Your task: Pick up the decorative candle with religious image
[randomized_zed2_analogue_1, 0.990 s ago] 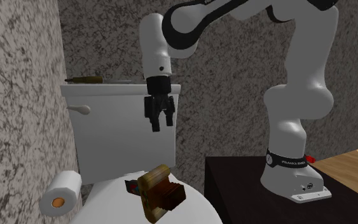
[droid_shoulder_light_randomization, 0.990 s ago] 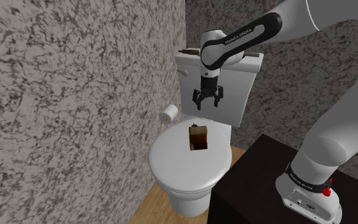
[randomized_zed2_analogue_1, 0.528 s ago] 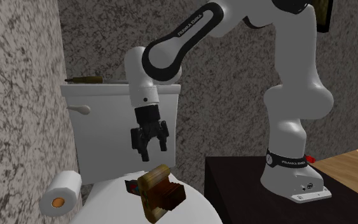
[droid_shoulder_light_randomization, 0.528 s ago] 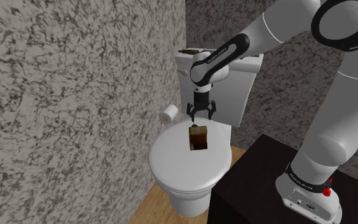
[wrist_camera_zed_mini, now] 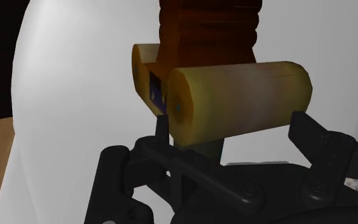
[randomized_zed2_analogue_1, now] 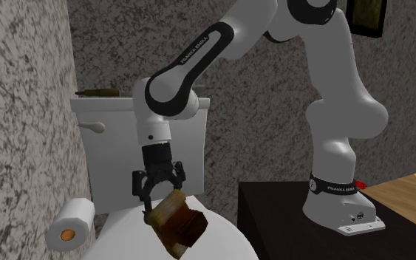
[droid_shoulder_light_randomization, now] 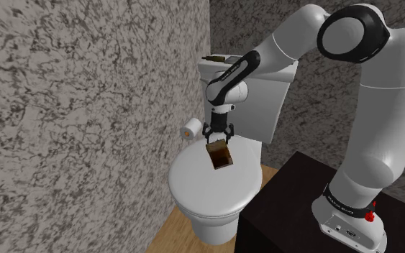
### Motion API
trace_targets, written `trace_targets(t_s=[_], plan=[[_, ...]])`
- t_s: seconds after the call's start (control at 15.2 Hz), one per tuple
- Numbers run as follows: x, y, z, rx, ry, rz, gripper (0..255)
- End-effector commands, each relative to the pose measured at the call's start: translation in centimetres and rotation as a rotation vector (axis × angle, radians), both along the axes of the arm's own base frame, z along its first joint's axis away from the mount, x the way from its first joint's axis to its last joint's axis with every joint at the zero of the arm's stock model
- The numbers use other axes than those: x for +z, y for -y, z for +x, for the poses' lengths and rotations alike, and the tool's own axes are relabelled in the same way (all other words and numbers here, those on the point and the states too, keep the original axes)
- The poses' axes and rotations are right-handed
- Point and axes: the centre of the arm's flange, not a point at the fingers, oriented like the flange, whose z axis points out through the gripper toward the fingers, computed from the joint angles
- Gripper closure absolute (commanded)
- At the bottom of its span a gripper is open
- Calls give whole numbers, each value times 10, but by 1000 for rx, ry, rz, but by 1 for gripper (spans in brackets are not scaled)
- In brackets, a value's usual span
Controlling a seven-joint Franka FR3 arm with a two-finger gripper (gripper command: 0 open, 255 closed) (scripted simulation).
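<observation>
We find the candle (droid_shoulder_light_randomization: pixel 220 155) lying on its side on the toilet lid (droid_shoulder_light_randomization: pixel 201 190), close to the lid's rear edge, just below the tank (droid_shoulder_light_randomization: pixel 265 108). Since it lies flat rather than upright, the end effector (randomized_zed2_analogue_1: pixel 160 193) points straight down over its pale yellow end, fingers spread to either side and not clamped; we judge the grasp not yet made. The lid's curve could let the candle roll if nudged. The arm (randomized_zed2_analogue_1: pixel 199 48) reads FRANKA EMIKA. A small blue patch (wrist_camera_zed_mini: pixel 153 86) on the candle shows no legible writing.
</observation>
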Motion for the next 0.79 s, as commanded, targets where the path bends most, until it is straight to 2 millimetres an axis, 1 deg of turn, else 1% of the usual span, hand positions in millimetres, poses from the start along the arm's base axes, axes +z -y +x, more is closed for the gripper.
trace_targets(t_s=[0.0,0.26,0.4,0.46,0.73], plan=[[-47,10,-7,60,-76,-54,0],[-68,10,-7,60,-76,-54,0],[-71,10,-7,60,-76,-54,0],[-70,9,-5,60,-76,-54,255],[-70,10,-4,60,-76,-54,255]])
